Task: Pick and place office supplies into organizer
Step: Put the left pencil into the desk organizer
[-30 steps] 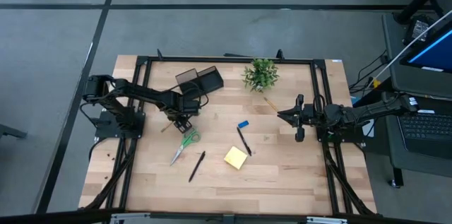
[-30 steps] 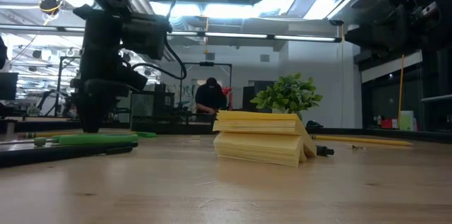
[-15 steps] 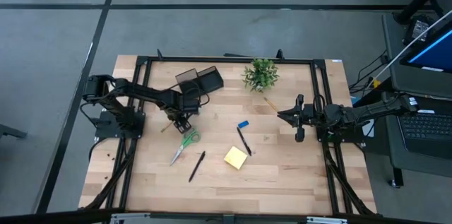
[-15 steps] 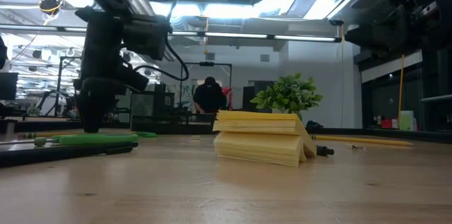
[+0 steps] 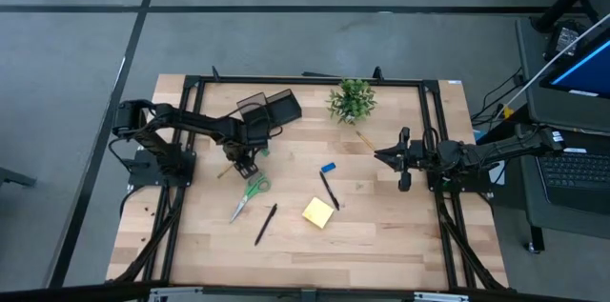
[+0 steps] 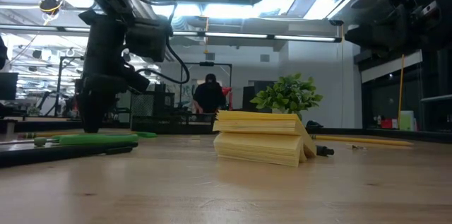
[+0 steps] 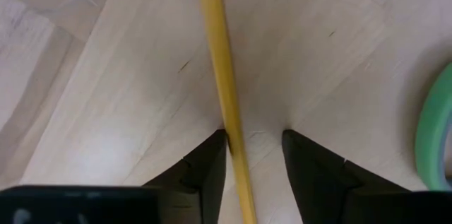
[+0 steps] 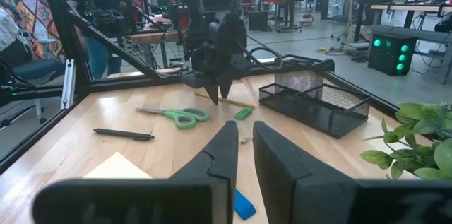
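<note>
High view: the left end effector is down on the desk, just in front of the black organizer and just behind the green-handled scissors. A black pen lies beside the scissors on the side away from the organizer. The yellow sticky-note pad lies farther out, with a second black pen and a small blue block between the pad and the potted plant. The right end effector waits well to the right of the organizer, pointing toward the blue block.

Low view: the sticky-note pad fills the middle foreground, with the plant behind it. The left arm comes down at the left with its tip on the desk behind the green scissors handles. A person stands far back in the room.

Left wrist view: the wooden pencil lies flat on the desk and runs between the two dark fingers. The fingers stand apart; one touches the pencil's side and the other is still clear of it. A green scissors handle curves in at the edge.

Right wrist view: the right arm's own fingers are nearly together, with a narrow gap and nothing between them. Beyond them the left end effector stands tip-down over the pencil, just beside the mesh organizer, with a small green block between organizer and scissors.
</note>
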Motion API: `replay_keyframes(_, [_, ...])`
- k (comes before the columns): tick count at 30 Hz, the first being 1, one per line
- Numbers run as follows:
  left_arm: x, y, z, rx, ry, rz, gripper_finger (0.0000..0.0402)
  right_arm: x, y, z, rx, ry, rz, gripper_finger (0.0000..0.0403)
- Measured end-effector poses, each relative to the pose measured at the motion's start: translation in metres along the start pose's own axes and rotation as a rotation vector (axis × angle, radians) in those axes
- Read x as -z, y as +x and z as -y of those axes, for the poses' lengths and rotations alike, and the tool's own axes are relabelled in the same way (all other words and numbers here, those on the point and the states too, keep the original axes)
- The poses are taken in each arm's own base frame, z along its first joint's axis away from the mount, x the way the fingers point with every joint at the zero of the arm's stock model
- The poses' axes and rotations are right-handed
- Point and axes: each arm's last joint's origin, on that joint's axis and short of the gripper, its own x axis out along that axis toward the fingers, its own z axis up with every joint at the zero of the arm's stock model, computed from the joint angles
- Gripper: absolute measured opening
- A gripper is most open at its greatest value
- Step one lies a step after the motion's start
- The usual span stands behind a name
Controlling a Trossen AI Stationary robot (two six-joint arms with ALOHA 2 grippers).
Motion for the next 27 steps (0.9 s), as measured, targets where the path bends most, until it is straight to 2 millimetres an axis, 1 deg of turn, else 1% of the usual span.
replay_keyframes(10, [-0.0004, 0.0000, -0.0001, -0.016, -0.024, 0.012, 0.0129, -0.0011, 0.0000, -0.0001, -0.001, 0.004, 0.010, 0.0048])
replay_keyframes(16, [-0.0002, 0.0000, 0.0006, -0.019, -0.015, 0.016, 0.0113, -0.0011, 0.0000, -0.0001, 0.000, 0.003, 0.010, 0.0048])
replay_keyframes(27, [0.0039, -0.0001, 0.0090, -0.039, 0.029, 0.034, 0.0084, -0.0011, 0.0000, 0.0000, 0.002, 0.003, 0.010, 0.0048])
